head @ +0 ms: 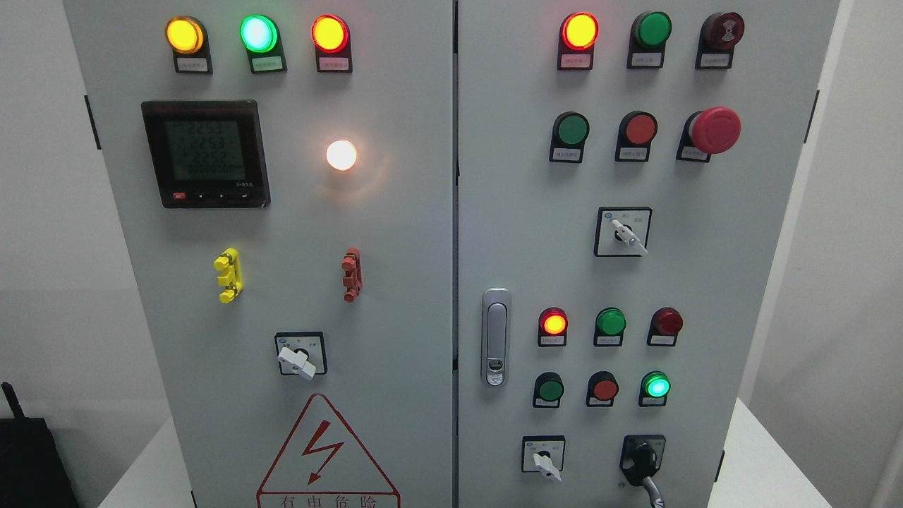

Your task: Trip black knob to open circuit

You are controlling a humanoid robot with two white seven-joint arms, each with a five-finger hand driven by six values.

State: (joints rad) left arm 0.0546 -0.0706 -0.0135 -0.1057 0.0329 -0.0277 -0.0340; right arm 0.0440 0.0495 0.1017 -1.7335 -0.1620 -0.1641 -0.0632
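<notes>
A grey cabinet (395, 233) with two doors fills the view. On the left door, three lit lamps sit along the top, yellow (184, 34), green (257, 33) and red (329, 33), above a black meter (205, 153) and a glowing white lamp (341, 155). Lower down are a yellow clip (228, 275), a red clip (351, 274), a white switch (297, 361) and a red warning triangle (326, 458). The right door carries a silver handle (496, 337), rows of lamps and buttons, a red mushroom button (714, 130), a white switch (626, 235) in the middle, and a black knob (643, 458) at the lower right, pointing down. No robot hand shows
</notes>
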